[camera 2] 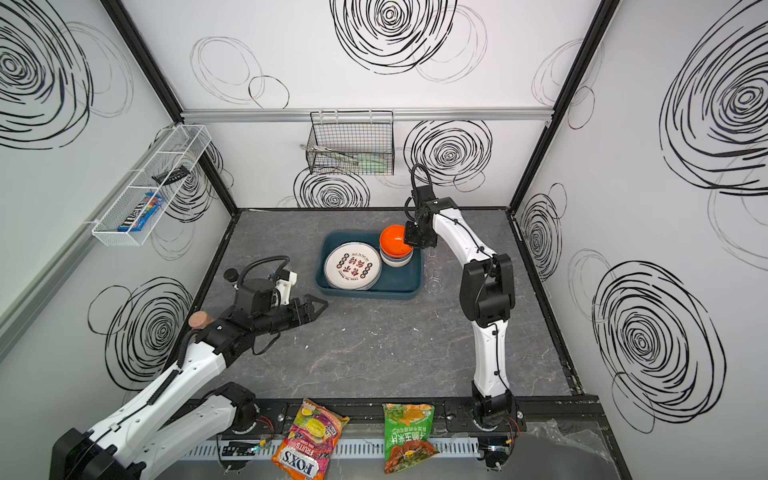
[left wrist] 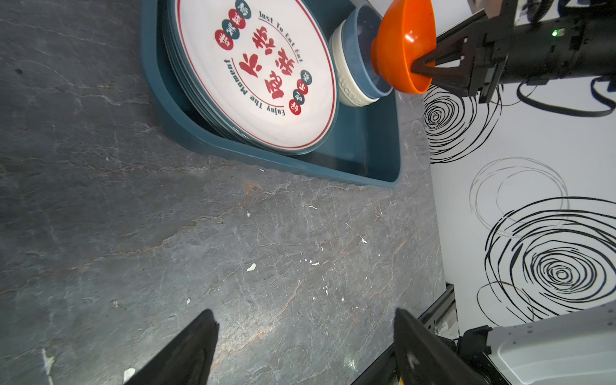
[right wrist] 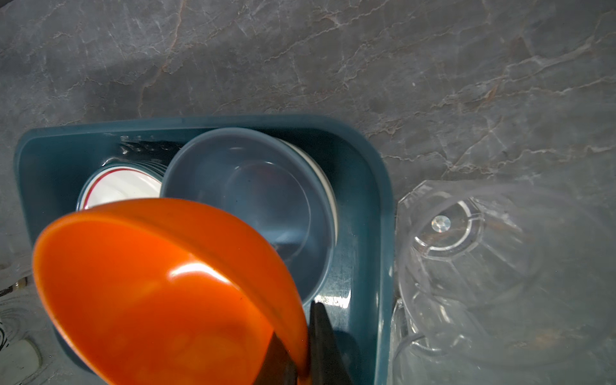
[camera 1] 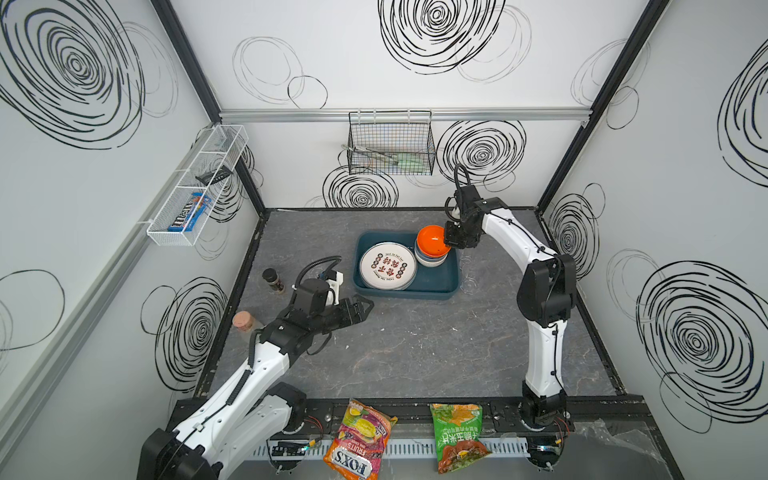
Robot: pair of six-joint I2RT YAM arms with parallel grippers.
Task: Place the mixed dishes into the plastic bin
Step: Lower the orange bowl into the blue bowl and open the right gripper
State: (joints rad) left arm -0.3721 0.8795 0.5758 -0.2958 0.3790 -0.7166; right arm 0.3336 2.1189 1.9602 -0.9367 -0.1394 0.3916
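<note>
Nearest the lens, a glossy candy bag (camera 1: 360, 440) printed FOX'S FRUITS lies at the front edge, with a crinkled green snack bag (camera 1: 457, 436) bearing Chinese writing to its right. The left gripper (camera 1: 365, 308) hovers over the grey marbled table (camera 1: 415, 353), jaws wide apart and empty. Right of it sits the teal plastic bin (camera 1: 436, 280) with rounded corners, holding a stack of round white plates (camera 1: 387, 266). Only the left wrist view makes the top plate's lettering readable: "Just To Eat Eat" and "Enjoy The Moment". Beside the plates a blue bowl (right wrist: 246, 200) nests in a cream bowl (left wrist: 350, 93). The right gripper (left wrist: 420, 70) is clamped on the rim of a smooth orange bowl (camera 1: 432, 240), tilted above them. Only the right wrist view plainly shows clear faceted cups (right wrist: 466, 250) just outside the bin.
</note>
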